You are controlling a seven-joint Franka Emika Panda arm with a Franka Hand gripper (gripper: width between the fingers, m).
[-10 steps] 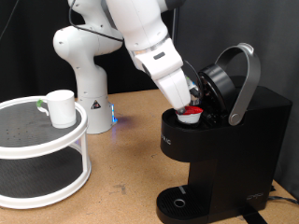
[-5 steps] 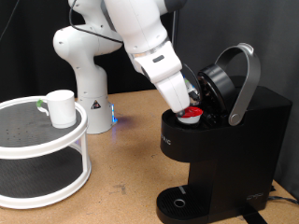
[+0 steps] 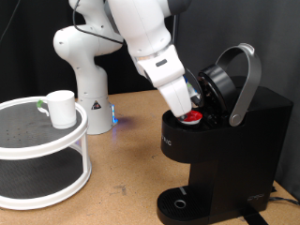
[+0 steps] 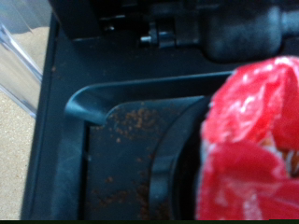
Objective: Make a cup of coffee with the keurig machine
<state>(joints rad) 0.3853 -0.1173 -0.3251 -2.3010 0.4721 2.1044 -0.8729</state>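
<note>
Gripper (image 3: 192, 106) at the keurig (image 3: 225, 141) chamber, lid raised for loading | I cannot tell its grip | red pod (image 3: 193, 116) beneath | cup (image 3: 61, 108) waits on rack (image 3: 42, 150).

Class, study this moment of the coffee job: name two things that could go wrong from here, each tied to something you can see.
1. The gripper is down at the open pod chamber of the keurig machine, with the red-topped pod right below; the pod might seat crooked and stop the raised lid closing.
2. The cup stands on the tiered stand, not the drip tray; brewing now would spill.
</note>
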